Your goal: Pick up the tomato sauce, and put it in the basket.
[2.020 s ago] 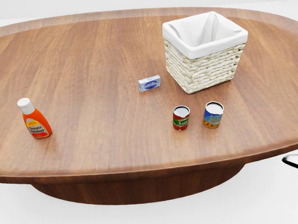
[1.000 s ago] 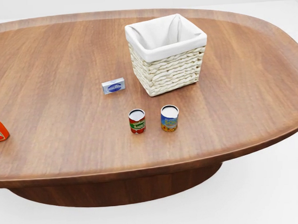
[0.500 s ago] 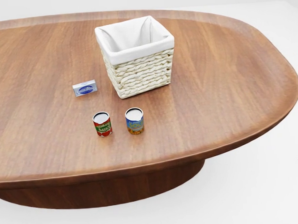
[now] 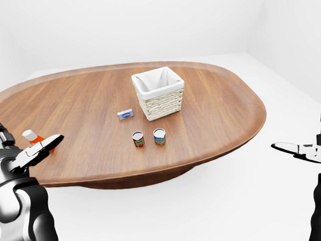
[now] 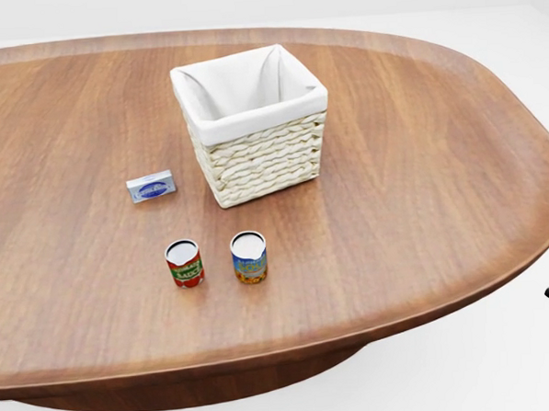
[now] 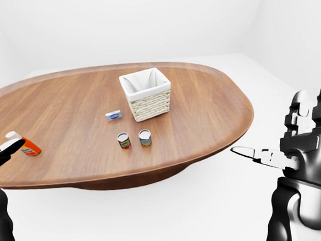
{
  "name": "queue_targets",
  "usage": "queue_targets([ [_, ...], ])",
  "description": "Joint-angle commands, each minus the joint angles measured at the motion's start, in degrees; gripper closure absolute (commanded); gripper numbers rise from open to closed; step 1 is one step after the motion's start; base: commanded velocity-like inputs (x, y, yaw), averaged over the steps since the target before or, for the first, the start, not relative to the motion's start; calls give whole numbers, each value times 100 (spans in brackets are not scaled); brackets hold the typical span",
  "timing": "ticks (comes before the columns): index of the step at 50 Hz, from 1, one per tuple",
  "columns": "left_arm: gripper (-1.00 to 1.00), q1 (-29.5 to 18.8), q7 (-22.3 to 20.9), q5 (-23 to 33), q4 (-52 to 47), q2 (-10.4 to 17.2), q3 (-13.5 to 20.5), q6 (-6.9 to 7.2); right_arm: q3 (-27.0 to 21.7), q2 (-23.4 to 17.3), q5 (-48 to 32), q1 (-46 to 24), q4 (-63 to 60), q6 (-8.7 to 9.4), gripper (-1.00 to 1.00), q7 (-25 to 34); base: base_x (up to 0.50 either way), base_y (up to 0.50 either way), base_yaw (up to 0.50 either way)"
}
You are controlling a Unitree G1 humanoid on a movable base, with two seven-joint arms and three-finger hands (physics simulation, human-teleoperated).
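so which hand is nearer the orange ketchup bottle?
Left. The open left hand sits beside the orange ketchup bottle at the left table edge; the open right hand is far right, off the table.

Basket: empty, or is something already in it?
Empty. The head view looks down into the basket and shows only its white liner; the tomato sauce can stands upright on the table below it.

On the table (image 5: 421, 189), the basket (image 5: 252, 124) stands toward the top of the head view. A small box (image 5: 151, 187) lies just left of it. Below the basket, nearer the table's edge, two cans stand side by side: the tomato sauce (image 5: 185, 264) left, the other can (image 5: 249, 257) right. In the right-eye view a bottle (image 6: 24, 145) lies far left.
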Motion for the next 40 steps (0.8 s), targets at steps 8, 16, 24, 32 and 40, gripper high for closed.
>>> queue_targets([
  [8, -100, 9, 3, 1, 2, -10, -15, 0, -1, 21, -18, -7, -13, 0, -100, 27, 41, 0, 0],
  [16, -100, 27, 4, 2, -39, -21, -14, 0, 19, 24, -26, -4, 24, 0, -100, 33, 41, -1, 0],
  [24, -100, 25, 7, -5, -80, -21, -7, 0, 16, 14, -19, -10, 9, 0, -100, 29, 41, -1, 0],
  [32, -100, 18, 20, -14, -124, -14, 3, 0, 48, 11, -39, -19, -13, 0, -100, 22, 41, -1, 0],
  [40, -100, 17, 19, -9, -129, -20, 7, 0, 5, -64, 21, -99, -173, 0, -100, -51, 41, -1, 0],
])
